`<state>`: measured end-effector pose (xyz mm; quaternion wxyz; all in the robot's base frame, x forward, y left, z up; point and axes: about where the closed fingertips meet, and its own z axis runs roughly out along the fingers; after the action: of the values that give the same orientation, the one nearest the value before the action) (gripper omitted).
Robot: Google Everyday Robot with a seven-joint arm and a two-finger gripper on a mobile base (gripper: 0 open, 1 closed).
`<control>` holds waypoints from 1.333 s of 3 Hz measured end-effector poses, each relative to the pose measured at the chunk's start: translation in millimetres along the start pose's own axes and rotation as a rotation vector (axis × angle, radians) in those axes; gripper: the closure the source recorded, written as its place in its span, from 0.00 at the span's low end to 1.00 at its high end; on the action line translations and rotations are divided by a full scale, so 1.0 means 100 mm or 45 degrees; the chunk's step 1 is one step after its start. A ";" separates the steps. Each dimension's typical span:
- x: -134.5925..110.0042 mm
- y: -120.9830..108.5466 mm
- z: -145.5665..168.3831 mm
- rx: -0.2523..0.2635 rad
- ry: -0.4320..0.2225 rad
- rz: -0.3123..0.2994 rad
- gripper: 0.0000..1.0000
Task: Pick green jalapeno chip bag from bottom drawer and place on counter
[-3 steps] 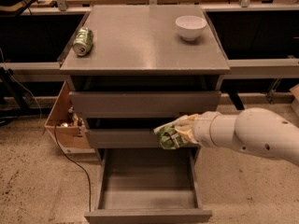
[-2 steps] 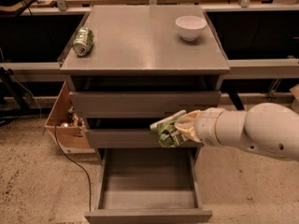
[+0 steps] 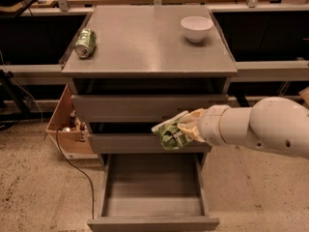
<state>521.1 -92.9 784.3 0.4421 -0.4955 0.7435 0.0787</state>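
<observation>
end effector [image 3: 185,129] grasping green jalapeno chip bag [image 3: 168,134] | above open bottom drawer [image 3: 152,222] | lettering unreadable

On the bench [image 3: 145,52], the soda can [image 3: 85,36] lies at the left edge and the bowl [image 3: 196,28] stands at the back right. Below the bench's front edge, the claw [image 3: 182,130] comes in from the right. It grips the chip bag [image 3: 168,135] before the middle drawer front [image 3: 120,143] and above the pulled-out bottom drawer [image 3: 152,190]. A box [image 3: 63,129] sits below the bench's left side.

Counter [image 3: 145,50]: soda can [image 3: 85,42] left, white bowl [image 3: 196,28] right; claw [image 3: 184,128], gripping chip bag [image 3: 167,134], below front.
</observation>
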 end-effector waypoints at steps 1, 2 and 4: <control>-0.34 -0.07 -0.15 -0.019 -0.006 -0.050 1.00; -0.71 -0.09 -0.36 -0.031 -0.033 -0.106 1.00; -1.42 -0.23 -0.63 -0.042 -0.178 -0.227 1.00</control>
<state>519.9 -45.2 933.9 0.4900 -0.5603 0.6623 0.0857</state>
